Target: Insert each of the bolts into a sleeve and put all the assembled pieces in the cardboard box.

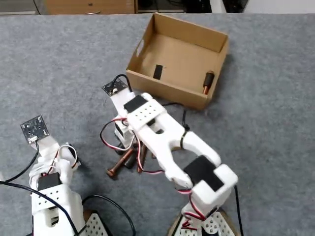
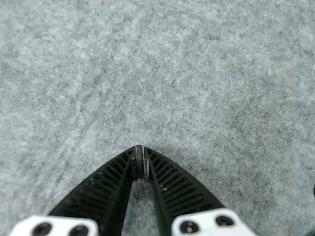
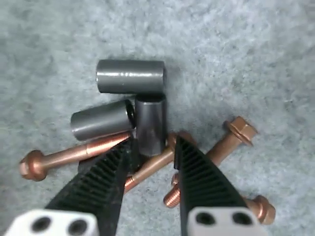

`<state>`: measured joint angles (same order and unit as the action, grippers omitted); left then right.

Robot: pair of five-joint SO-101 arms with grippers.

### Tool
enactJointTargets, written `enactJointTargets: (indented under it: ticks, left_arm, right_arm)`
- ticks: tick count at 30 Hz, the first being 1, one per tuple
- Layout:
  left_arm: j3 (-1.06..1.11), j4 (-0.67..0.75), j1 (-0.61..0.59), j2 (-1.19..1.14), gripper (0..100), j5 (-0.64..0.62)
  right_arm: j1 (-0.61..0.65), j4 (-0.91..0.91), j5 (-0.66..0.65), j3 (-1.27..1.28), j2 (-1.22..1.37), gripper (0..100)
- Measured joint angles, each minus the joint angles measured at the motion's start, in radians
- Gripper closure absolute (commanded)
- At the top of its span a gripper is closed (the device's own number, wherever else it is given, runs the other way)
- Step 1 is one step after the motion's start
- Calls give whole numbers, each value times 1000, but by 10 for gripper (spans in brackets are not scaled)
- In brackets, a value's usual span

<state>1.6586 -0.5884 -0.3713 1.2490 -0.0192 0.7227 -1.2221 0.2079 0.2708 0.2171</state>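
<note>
A soft grey mat [image 1: 275, 123] is spread wide under everything, a bit fuzzy like carpet. Past the far edge stands a brown wooden drawer [image 1: 91, 6]. Next to it is a dark patch [image 1: 197, 5], then a pale white bit [image 1: 280, 5] in the corner

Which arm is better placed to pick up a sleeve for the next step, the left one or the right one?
The right arm: its jaws stand open astride a dark sleeve among the bolts; the left arm has its jaws shut over bare felt.
</note>
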Motion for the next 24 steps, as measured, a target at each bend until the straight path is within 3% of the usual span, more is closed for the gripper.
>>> enactJointTargets:
  ticks: [17,20,24]
  left_arm:
    - [0,0,0,0,981,0]
    - [0,0,0,0,981,0]
    - [0,0,0,0,981,0]
  right_arm:
    - [-8,-23,-72,-126,210,891]
    - [-9,-23,-72,-130,218,998]
    - [-14,-23,-72,-135,222,998]
